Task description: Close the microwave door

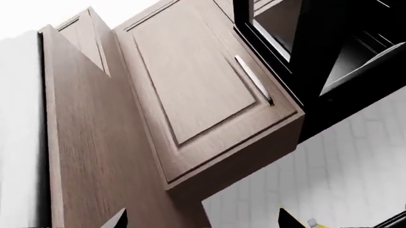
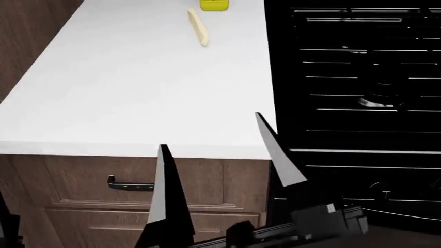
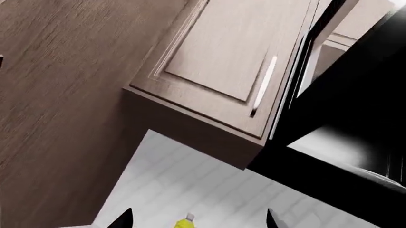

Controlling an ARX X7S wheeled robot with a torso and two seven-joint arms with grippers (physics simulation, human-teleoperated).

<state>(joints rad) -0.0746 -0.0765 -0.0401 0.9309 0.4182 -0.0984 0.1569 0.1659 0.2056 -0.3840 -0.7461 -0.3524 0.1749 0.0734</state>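
The black microwave (image 1: 317, 90) is hanging just beside the brown wooden wall cabinet (image 1: 203, 90), on the side where that cabinet's silver bar handle (image 1: 254, 80) is sitting. Its black door (image 1: 364, 57) is standing away from the body, and a paler cavity is showing behind the front frame. In the right wrist view the same microwave (image 3: 355, 109) is filling the area next to the cabinet (image 3: 222, 66), above the white tiled wall (image 3: 209, 190).

The left hand (image 1: 201, 219) is showing only 2 dark fingertips (image 1: 117, 219), set wide apart and holding nothing. The right hand (image 3: 197, 219) is likewise spread wide and gripping nothing, with the small yellow bottle (image 3: 185, 222) appearing between its tips, far off.

In the head view, 2 long grey-and-black fingers (image 2: 164, 186) of 1 hand are pointing forward over the front edge of the white tabletop (image 2: 124, 93), wide apart; I cannot tell which arm is carrying them. The yellow bottle (image 2: 214, 4) and a pale, long, slightly curved item (image 2: 198, 27) are lying near the tabletop's far end. A black stove (image 2: 351, 82) is adjoining the tabletop, and a brown drawer with a dark handle (image 2: 129, 183) is sitting below it.
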